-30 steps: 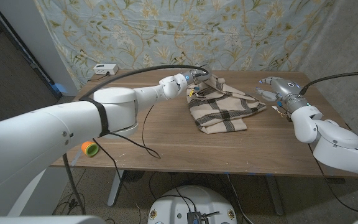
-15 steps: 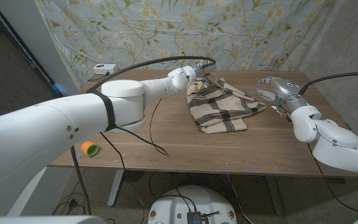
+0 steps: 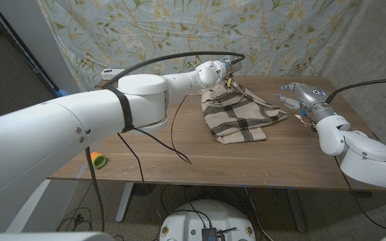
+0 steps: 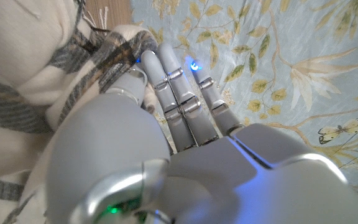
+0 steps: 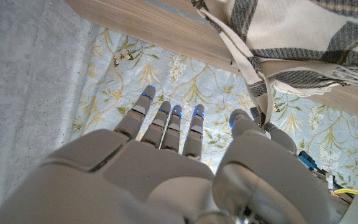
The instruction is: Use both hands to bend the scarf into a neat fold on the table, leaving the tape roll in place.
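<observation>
1. Left hand [image 3: 228, 68] has moved along the scarf's [image 3: 238, 115] far edge, gripping fabric; fold in progress.
2. Right hand [image 3: 299, 94] unchanged beside scarf, fingers spread, holding nothing.
3. Tape roll [image 3: 98, 159] undisturbed near table's [image 3: 179, 167] left front edge.

A small white box [image 3: 113, 73] sits at the far left corner of the wooden table [image 3: 200, 157], close to the back edge. Behind the table hangs a pale blue cloth backdrop [image 3: 166, 33] printed with flowers, leaves and butterflies, covering the wall along the far side. On the table near its front left corner, an orange and green object [image 3: 98, 159] shows; I cannot tell what it is.
</observation>
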You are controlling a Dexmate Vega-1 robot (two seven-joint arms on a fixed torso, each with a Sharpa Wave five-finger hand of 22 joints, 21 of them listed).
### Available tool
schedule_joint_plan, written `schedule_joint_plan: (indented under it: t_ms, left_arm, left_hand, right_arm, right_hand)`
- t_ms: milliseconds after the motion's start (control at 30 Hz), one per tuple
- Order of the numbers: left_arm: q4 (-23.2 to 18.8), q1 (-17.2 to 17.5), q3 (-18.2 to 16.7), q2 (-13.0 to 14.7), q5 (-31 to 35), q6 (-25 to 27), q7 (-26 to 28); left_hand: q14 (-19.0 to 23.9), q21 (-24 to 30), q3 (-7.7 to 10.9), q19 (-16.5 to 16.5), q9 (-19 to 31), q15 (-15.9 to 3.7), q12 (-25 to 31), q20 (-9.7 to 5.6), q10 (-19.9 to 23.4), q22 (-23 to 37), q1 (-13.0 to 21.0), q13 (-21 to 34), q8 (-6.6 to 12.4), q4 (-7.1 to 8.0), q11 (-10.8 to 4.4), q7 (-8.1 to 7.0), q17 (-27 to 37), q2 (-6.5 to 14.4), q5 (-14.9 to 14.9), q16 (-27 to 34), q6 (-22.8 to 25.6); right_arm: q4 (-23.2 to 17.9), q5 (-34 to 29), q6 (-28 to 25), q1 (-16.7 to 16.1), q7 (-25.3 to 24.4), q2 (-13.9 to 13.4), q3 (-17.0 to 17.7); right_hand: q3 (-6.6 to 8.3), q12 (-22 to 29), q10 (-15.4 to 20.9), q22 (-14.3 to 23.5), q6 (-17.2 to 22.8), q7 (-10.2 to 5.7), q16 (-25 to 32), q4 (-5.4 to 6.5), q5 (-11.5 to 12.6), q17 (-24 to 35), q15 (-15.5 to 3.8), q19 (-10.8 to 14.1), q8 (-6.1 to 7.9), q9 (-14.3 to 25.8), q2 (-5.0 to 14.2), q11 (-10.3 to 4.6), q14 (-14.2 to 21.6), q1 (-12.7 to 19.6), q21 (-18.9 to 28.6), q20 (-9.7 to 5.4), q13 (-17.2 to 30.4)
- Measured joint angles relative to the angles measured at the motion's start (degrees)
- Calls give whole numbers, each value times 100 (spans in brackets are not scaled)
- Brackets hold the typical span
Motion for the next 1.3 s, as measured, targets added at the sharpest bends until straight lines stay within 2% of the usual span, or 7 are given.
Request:
schedule_joint_plan:
  t_ms: [400,533,667,867,1033,1167,1300]
  left_arm:
    - [3,-192,152,-318,-761,5,9]
    - [-10,-231,85,-456,-686,-166,-54]
    - [-53,-230,69,-492,-729,-333,-320]
    - [-115,-207,93,-566,-964,-509,-833]
    - [-166,-152,-18,-612,-1059,-578,-1043]
    - [-202,-113,-116,-628,-1106,-614,-1154]
    - [-225,-96,-169,-633,-1134,-637,-1220]
  left_hand:
    - [109,171,0,0,9,-43,1,0,81,26,92,-119,0,0,38,23,181,-92,-44,19,25]
    - [188,281,-77,0,17,-80,-2,0,186,26,262,-233,35,-38,79,-32,312,-271,-44,19,210]
    - [258,367,-128,0,42,-134,-3,0,397,26,276,-270,104,-31,-46,-61,423,-559,-32,-8,349]
    - [350,468,-152,-22,112,-168,6,-22,513,25,399,-287,242,-7,-107,-41,545,-725,5,-17,534]
    - [432,608,-178,-90,291,-206,132,-79,598,31,562,-166,409,10,-151,18,692,-888,28,-70,635]
    - [506,882,-229,-234,644,-237,387,-78,480,74,760,-167,610,27,-265,-103,935,-1084,68,-163,298]
    - [544,1154,-244,-403,1133,-234,488,-72,413,106,1019,-169,1201,40,-220,-52,1105,-1156,67,-311,507]
  right_arm:
    - [69,106,115,-287,-132,-32,279]
    - [75,172,168,-442,-203,-45,421]
    - [75,199,201,-569,-233,-55,539]
    - [75,227,267,-777,-262,-65,746]
    - [81,230,324,-890,-265,-65,871]
    - [90,230,336,-983,-248,-50,972]
    - [99,228,338,-1072,-220,-22,1069]
  right_hand:
    - [0,0,0,0,0,0,0,0,0,0,0,0,0,0,0,0,0,0,0,0,0]
    - [0,0,0,0,20,-21,0,0,0,0,0,0,0,0,0,0,0,0,0,0,0]
    - [0,0,0,0,20,-21,0,0,0,0,0,0,0,0,-22,0,0,-22,0,0,0]
    - [0,0,0,0,20,-21,0,0,0,0,0,0,0,0,-24,0,0,-23,0,0,0]
    - [-22,0,0,0,20,-21,0,-21,0,1,0,0,0,0,-24,0,0,-24,0,0,0]
    - [-22,0,0,0,20,-21,0,-21,0,1,0,0,0,0,-25,0,0,-25,0,0,0]
    - [-22,0,0,0,20,-21,0,-21,0,1,0,0,0,0,-46,0,0,-46,0,0,0]
